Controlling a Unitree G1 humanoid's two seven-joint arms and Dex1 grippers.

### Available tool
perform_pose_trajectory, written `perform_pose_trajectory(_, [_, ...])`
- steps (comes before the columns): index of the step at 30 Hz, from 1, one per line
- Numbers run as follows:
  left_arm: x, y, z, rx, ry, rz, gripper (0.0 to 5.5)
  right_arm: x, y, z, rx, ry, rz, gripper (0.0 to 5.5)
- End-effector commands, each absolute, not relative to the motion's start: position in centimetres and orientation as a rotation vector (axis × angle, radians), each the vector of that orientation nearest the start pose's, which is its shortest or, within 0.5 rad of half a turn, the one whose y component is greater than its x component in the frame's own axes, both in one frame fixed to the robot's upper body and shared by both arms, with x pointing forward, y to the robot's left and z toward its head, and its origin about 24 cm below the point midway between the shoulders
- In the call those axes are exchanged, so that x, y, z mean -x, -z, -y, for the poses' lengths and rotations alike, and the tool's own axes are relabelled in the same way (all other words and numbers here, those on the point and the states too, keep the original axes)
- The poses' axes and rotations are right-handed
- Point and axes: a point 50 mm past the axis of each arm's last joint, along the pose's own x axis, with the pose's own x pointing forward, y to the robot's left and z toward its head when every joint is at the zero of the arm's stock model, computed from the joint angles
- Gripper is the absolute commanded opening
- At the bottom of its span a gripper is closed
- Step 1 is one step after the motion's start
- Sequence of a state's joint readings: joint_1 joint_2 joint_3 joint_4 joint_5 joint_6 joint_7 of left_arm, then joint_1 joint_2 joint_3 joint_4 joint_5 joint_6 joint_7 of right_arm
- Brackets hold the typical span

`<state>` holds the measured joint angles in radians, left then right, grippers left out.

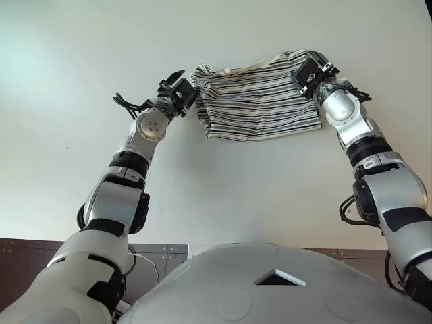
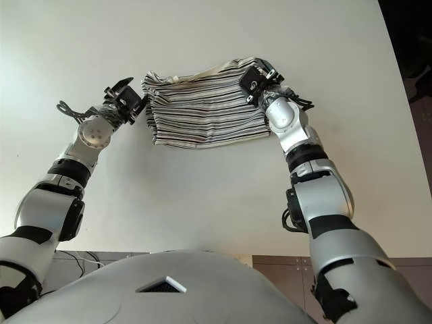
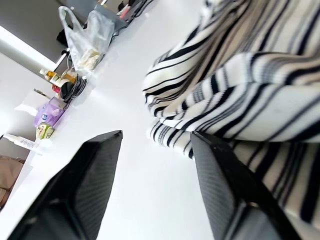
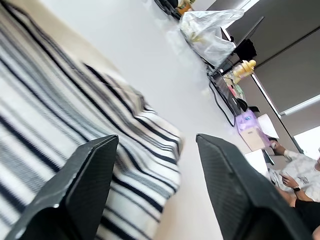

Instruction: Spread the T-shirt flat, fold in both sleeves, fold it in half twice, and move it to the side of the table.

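Note:
The striped T-shirt [image 1: 260, 101] lies folded into a rough rectangle toward the far side of the white table [image 1: 223, 189]. My left gripper [image 1: 183, 86] sits at the shirt's left edge. It is open, and in the left wrist view one finger [image 3: 227, 195] rests against the bunched striped cloth [image 3: 240, 85] with bare table in the gap. My right gripper [image 1: 312, 71] is at the shirt's far right corner. It stands open over the fabric [image 4: 60, 100], whose striped edge runs between its fingers [image 4: 87, 185].
Beyond the table's far side the wrist views show a plastic bag [image 3: 90, 40], bottles and small clutter [image 4: 245, 70]. Bare white tabletop stretches left, right and in front of the shirt. The table's near edge [image 1: 202, 246] runs just above my torso.

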<state>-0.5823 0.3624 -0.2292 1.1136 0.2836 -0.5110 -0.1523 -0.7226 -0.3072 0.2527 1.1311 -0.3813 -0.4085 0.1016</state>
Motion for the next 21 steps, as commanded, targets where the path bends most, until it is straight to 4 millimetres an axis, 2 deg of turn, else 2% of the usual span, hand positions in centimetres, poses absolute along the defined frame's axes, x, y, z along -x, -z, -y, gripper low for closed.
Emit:
perform_pose_trajectory(1, [-33.6,-1.4,-21.5,-0.552,0.245,-0.187,3.16,-36.0,-5.7,16.2,0.779,-0.404,0.084,3.07])
perform_pose_trajectory(4, [-33.1,-1.2,-23.4,-0.467,0.147,-0.212,3.59,-34.4,-6.3,16.5,0.871,-0.489,0.216,3.07])
perform_pose_trajectory(7, [-32.1,-1.9,-24.2,-0.487,0.113,-0.113,4.01,-33.1,-6.0,18.9,0.949,-0.491,0.196,3.07])
perform_pose_trajectory(9, [-31.4,-3.7,-22.9,-0.506,0.172,0.056,4.32,-32.0,-4.8,19.7,1.011,-0.568,0.138,3.07])
perform_pose_trajectory(11, [-30.0,-5.8,-20.5,-0.512,0.283,0.228,4.59,-30.5,-3.2,20.4,1.039,-0.667,0.057,3.07])
perform_pose_trajectory(14, [-27.2,-7.7,-17.4,-0.51,0.447,0.4,4.59,-29.2,-1.1,21.6,1.148,-0.746,-0.065,3.07])
perform_pose_trajectory(18, [-22.9,-7.1,-13.9,-0.666,0.756,0.479,4.59,-27.5,0.4,22.0,1.248,-0.876,-0.12,3.07])
perform_pose_trajectory(21, [-22.1,-5.1,-13.3,-0.76,0.824,0.382,4.59,-26.4,0.9,21.3,1.293,-0.983,-0.096,3.07])
